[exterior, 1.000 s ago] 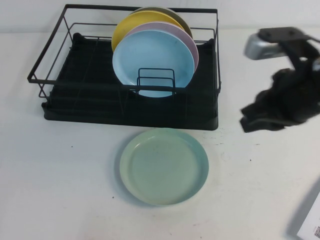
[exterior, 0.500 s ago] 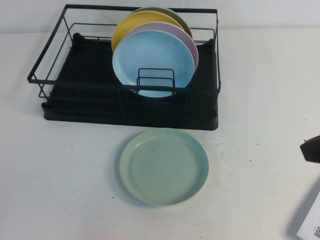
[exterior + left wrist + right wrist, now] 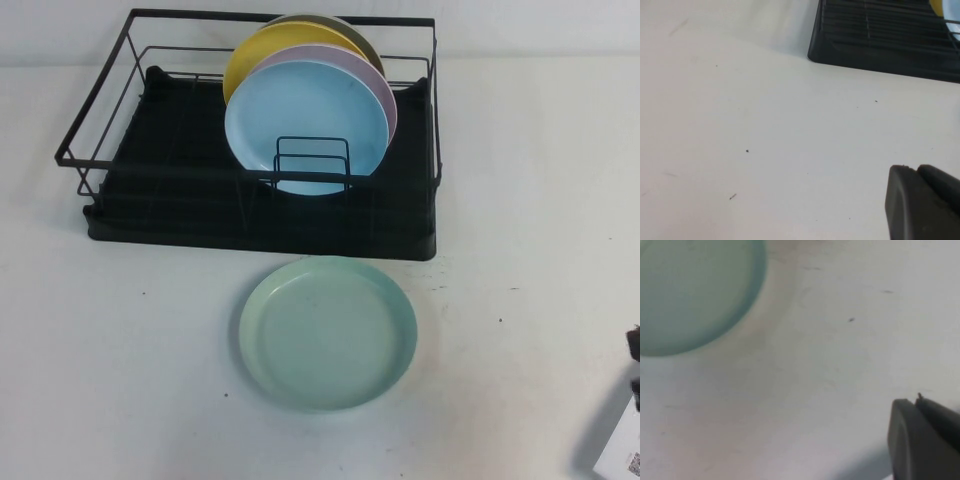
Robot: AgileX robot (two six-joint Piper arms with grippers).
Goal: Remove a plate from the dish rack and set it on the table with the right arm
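Note:
The pale mint-green plate [image 3: 328, 332] lies flat on the white table [image 3: 120, 380], just in front of the black wire dish rack [image 3: 150, 200]. Its edge also shows in the right wrist view [image 3: 690, 290]. My right gripper [image 3: 916, 401] is shut and empty over bare table, well to the right of the plate. Only a dark sliver of the right arm [image 3: 634, 345] shows at the high view's right edge. My left gripper [image 3: 915, 169] is shut and empty, low over the table in front of the rack's corner [image 3: 840, 47]. It is outside the high view.
A sky-blue plate [image 3: 305, 125], a lilac plate [image 3: 378, 85], a yellow plate [image 3: 260, 50] and a dark one behind them stand upright in the rack. A white labelled object [image 3: 622, 452] sits at the front right corner.
The right arm has pulled back from beside the rack's right end, down and to the right, almost out of the high view. The mint-green plate has not moved.

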